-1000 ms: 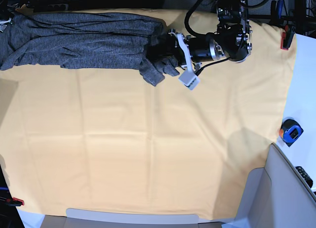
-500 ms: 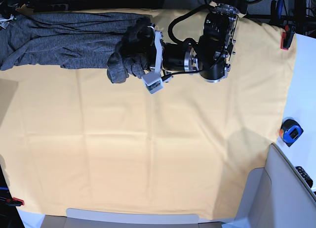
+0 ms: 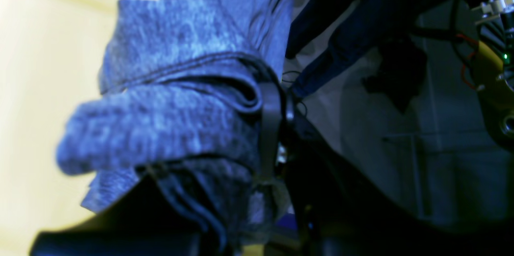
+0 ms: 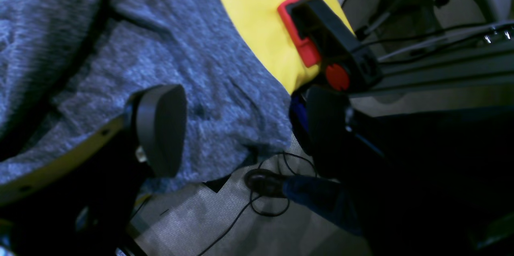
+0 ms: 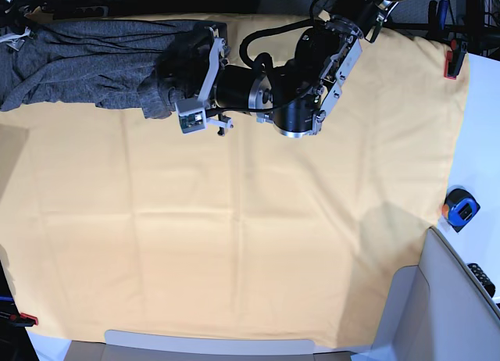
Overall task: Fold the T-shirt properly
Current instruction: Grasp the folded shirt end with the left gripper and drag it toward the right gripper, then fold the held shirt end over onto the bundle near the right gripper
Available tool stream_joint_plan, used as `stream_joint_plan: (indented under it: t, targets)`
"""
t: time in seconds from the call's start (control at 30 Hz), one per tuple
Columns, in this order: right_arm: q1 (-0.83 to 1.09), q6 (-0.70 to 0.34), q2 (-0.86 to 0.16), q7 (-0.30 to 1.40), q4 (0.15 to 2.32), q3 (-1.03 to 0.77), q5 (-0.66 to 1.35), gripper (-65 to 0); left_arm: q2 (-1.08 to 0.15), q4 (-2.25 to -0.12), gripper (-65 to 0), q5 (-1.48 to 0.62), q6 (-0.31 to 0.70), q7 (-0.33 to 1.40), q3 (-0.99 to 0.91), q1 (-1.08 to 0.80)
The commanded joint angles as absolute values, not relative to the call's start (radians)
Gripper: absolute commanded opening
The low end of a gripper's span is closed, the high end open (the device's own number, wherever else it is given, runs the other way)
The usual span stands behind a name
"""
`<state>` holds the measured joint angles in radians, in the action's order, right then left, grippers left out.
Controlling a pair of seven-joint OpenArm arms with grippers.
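Note:
The dark grey T-shirt point(image 5: 78, 60) lies bunched in a long strip along the far edge of the table, at the top left of the base view. My left gripper point(image 5: 183, 81) is shut on its right-hand end and holds that bundle doubled back over the strip. The left wrist view shows thick folds of the T-shirt point(image 3: 168, 107) pinched in the jaws. In the right wrist view my right gripper point(image 4: 241, 127) stands open at the table's corner. One of its fingers point(image 4: 160, 127) is over the T-shirt point(image 4: 120, 67), whose edge hangs off the table there.
A yellow-orange cloth point(image 5: 250, 244) covers the table. Red clamps point(image 5: 451, 64) point(image 5: 27, 319) point(image 4: 301, 43) pin it at the edges. A tape measure point(image 5: 459, 207) lies at the right, beside a grey bin point(image 5: 445, 298). Cables point(image 4: 265, 183) run on the floor.
My left arm has swept to the left along the far edge, carrying the shirt's right end back over the rest of the shirt. The right gripper has not changed.

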<state>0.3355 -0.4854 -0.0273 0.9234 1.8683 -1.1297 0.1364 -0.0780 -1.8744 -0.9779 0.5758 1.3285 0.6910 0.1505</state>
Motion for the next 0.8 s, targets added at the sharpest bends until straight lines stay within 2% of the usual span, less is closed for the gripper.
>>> stream_joint_plan:
  t: [0.0, 0.77]
  targets:
    - [0.338, -0.479, -0.039, 0.906, 1.883, -1.136, 0.139, -19.0, -0.070, -1.891, -65.0, -0.989, 0.578, 1.280, 0.717, 0.174]
    - [0.352, -0.479, -0.012, 0.906, 1.883, -1.130, 0.139, -19.0, -0.067, -1.785, -65.0, -0.699, 0.582, 0.866, 0.974, 0.188]
